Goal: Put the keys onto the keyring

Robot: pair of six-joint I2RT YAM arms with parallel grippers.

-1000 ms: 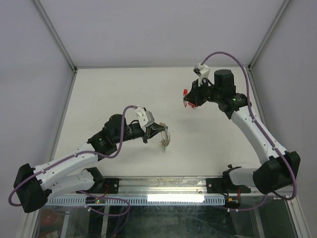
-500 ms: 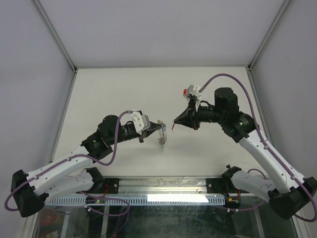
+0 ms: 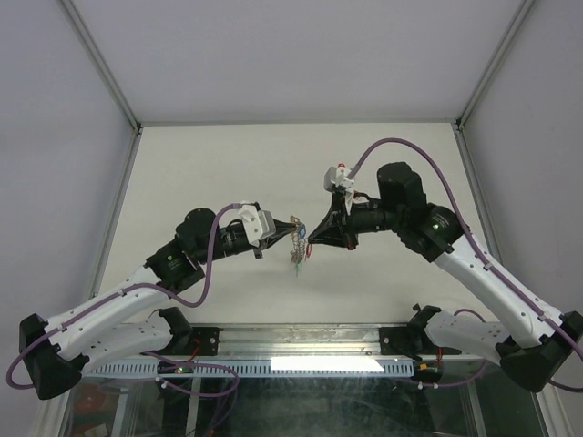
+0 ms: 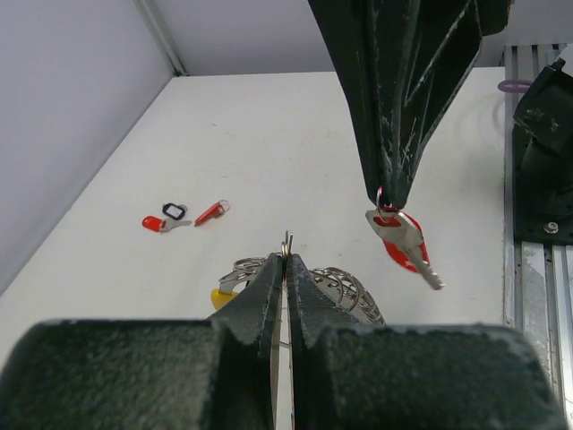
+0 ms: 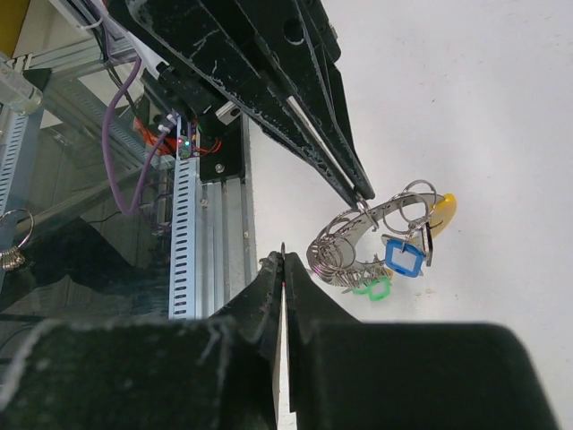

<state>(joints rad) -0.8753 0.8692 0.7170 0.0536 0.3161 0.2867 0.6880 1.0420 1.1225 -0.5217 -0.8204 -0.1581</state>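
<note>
Counts: one keyring (image 5: pixel 340 255), with one yellow arc (image 5: pixel 443 211) and a bunch of silvery loops. Two tags hang on it: one blue tag (image 5: pixel 405 259) and one green tag (image 5: pixel 372 288). One red-tagged key (image 4: pixel 403 242) is up in the air. Three loose tagged pieces lie on the counter (image 3: pixel 209 173) toward its back, just right of the middle: a red one (image 4: pixel 154 223), a black one (image 4: pixel 174 211) touching or just beside it, and a second red one (image 4: pixel 212 212) near them. Silver blades show on the red-tagged key in the air and on a loose red piece.

Two arms, both reaching in to the counter's middle, tips pointing at each other and just beside one another, not touching. The left arm stretches forward and right. The left pincer (image 4: pixel 286 262) is closed tight on a thin wire loop of the keyring, which dangles below its fingertips. The ring does not touch the counter. The right arm bends at the elbow and angles back toward the left. The right pincer (image 5: pixel 282 262) is clamped on the ring end of the red-tagged key, which hangs down just beside the keyring.
</note>
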